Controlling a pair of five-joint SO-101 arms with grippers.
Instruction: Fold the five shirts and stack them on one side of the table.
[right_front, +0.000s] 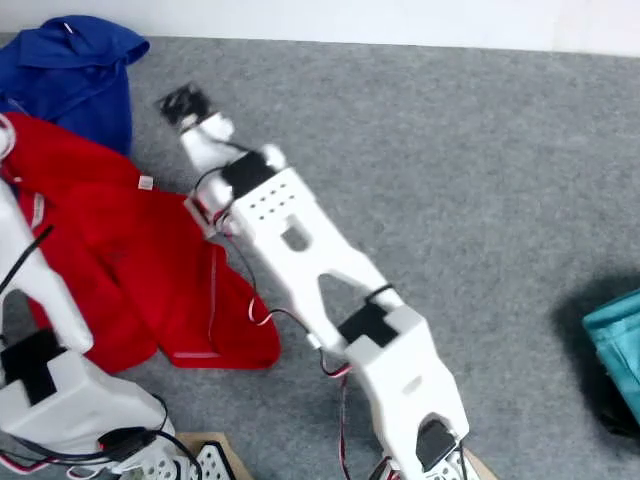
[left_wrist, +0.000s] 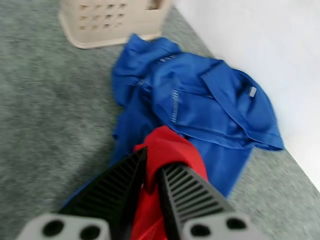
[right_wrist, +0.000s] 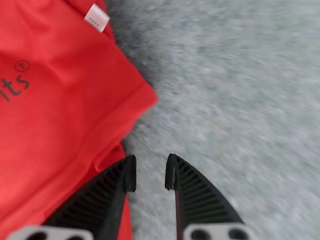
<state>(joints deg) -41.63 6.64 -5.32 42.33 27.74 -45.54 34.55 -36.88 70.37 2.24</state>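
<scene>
Three shirts show, a red shirt (right_front: 120, 260), a blue shirt (right_front: 80, 80) and a teal shirt (right_front: 620, 335), plus one basket (left_wrist: 110, 22).

My left gripper (left_wrist: 152, 167) is showing black ribbed plastic fingers (left_wrist: 187, 197), matt, and they are pressing the soft matt cloth of the red shirt (left_wrist: 170, 150). The blue shirt (left_wrist: 200, 100) is looking like thicker woven cloth with stitched seams. The table (right_front: 480, 180) is wearing rough grey felt. The basket (left_wrist: 110, 22) is looking like smooth beige plastic.
</scene>
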